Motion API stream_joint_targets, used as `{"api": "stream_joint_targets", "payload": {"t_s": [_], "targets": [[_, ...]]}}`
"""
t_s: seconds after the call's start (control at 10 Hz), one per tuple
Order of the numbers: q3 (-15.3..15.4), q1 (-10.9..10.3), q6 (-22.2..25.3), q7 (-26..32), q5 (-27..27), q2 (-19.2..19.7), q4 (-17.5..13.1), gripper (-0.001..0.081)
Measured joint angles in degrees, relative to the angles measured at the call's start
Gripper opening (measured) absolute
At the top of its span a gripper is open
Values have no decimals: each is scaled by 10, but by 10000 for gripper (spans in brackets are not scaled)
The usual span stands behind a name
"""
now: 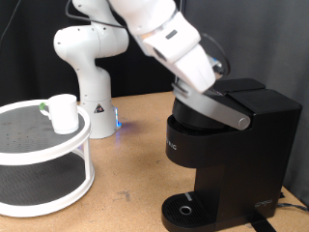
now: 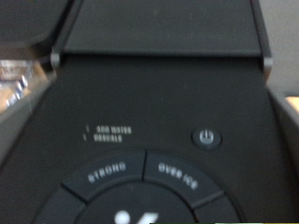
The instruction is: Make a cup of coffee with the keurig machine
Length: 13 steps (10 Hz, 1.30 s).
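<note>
The black keurig machine [image 1: 232, 145] stands at the exterior view's right, its grey arched handle [image 1: 220, 108] raised at a tilt above the rounded brew head and its round drip tray [image 1: 185, 208] bare. My gripper [image 1: 205, 87] is right above the handle and brew head; its fingers are hidden by the hand. The wrist view shows no fingers, only the machine's black top [image 2: 159, 84] close up, with a power button [image 2: 207, 138] and the "strong" [image 2: 105, 175] and "over ice" [image 2: 176, 173] buttons. The small white cup [image 1: 63, 113] stands on the round stand at the exterior view's left.
The white two-tier round stand [image 1: 39, 159] with a dark mesh top fills the exterior view's lower left. The white robot base [image 1: 92, 97] stands behind it on the wooden table [image 1: 130, 174]. A cable runs off the machine's lower right.
</note>
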<state>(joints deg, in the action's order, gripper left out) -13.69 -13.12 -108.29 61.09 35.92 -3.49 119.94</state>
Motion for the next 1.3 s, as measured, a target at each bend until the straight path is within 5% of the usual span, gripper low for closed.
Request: {"api": "stream_joint_targets", "payload": {"t_s": [0.6,1.1,1.3], "targets": [[-6,4,-67,63,-5,6,50,0],[-7,4,-98,76,4,1,61,0],[-11,5,-88,86,75,4,60,0]]}}
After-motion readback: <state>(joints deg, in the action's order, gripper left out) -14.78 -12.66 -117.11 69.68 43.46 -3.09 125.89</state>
